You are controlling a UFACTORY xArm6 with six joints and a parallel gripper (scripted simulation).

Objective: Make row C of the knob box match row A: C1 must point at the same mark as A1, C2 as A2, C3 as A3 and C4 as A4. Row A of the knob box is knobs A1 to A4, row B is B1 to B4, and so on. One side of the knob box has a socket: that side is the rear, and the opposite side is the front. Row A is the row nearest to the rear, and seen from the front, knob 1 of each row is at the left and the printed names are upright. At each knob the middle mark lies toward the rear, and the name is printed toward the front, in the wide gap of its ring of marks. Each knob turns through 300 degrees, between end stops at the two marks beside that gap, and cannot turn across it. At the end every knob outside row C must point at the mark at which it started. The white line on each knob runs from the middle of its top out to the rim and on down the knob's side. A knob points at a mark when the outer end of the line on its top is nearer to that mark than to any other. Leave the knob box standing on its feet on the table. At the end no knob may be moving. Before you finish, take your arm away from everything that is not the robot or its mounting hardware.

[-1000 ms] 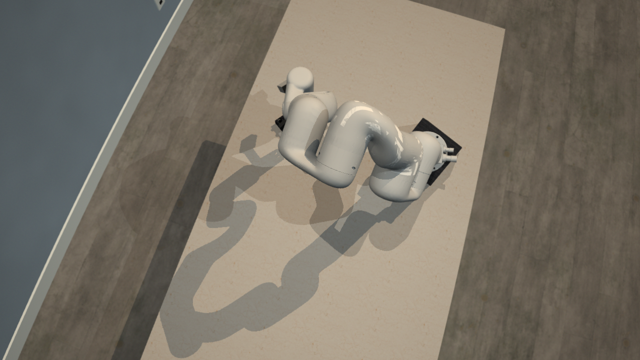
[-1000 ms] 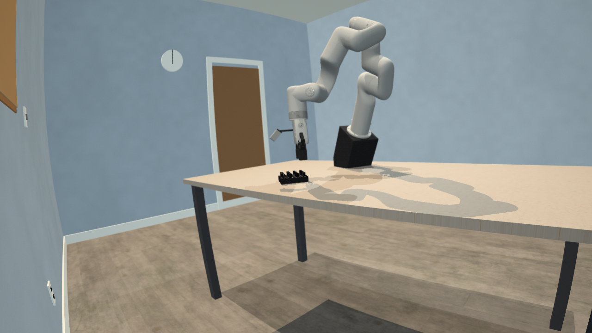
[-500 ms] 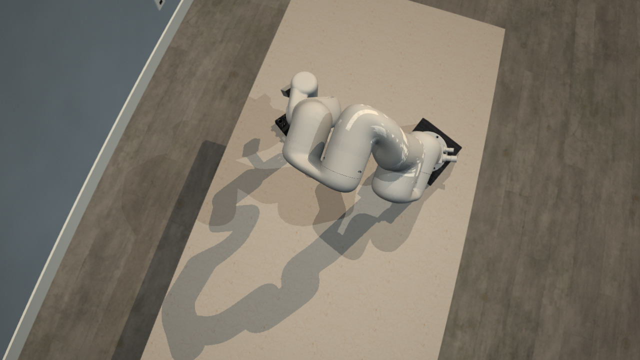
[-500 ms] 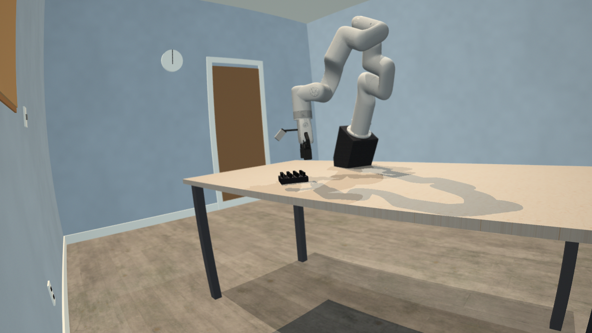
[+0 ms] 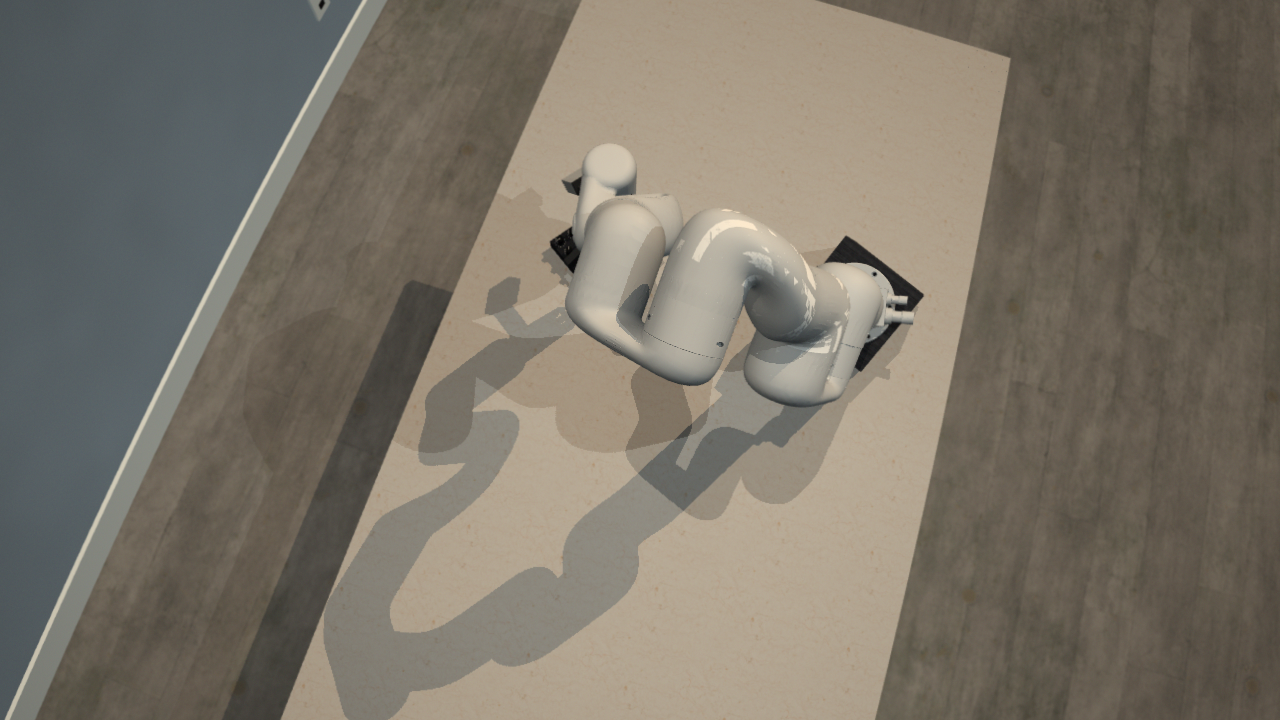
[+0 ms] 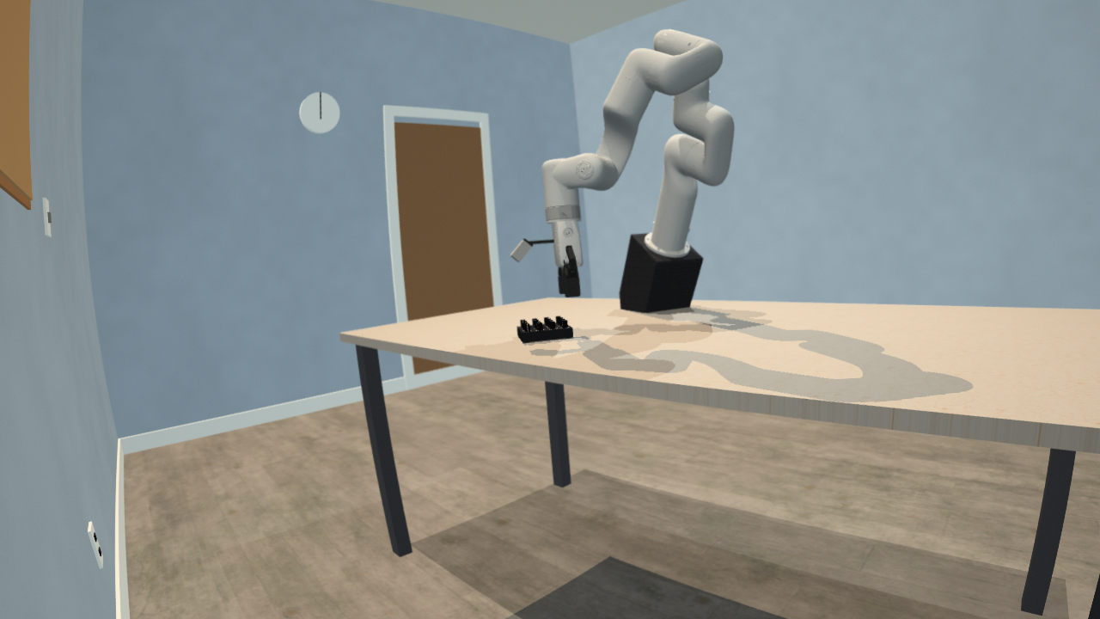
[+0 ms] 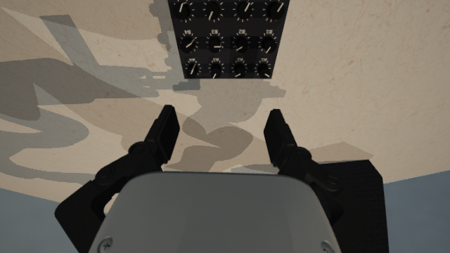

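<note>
Held the jaws released and spread wide, with bare space between the facing pads (image 7: 169, 131). Hung from the white arm (image 5: 689, 304) (image 6: 630, 88) above the counter (image 5: 805, 134) (image 6: 469, 339) (image 7: 351, 105). Saw the knob box (image 5: 565, 256) (image 6: 544, 334) (image 7: 228, 56) on the counter, lower than the jaws and ahead of them in the wrist view, well apart from both pads. Found row A nearest the jaws, then row B, then row C farther out, with row D outside the wrist view. Read A1 (image 7: 263, 71) and A2 (image 7: 240, 71) with lines toward the jaws' side, but C1 (image 7: 275, 10) and C2 (image 7: 244, 10) with lines away from the jaws, thus unmatched. Read A3 (image 7: 215, 71) and C3 (image 7: 213, 10) both roughly toward the jaws; could not tell the exact marks.
</note>
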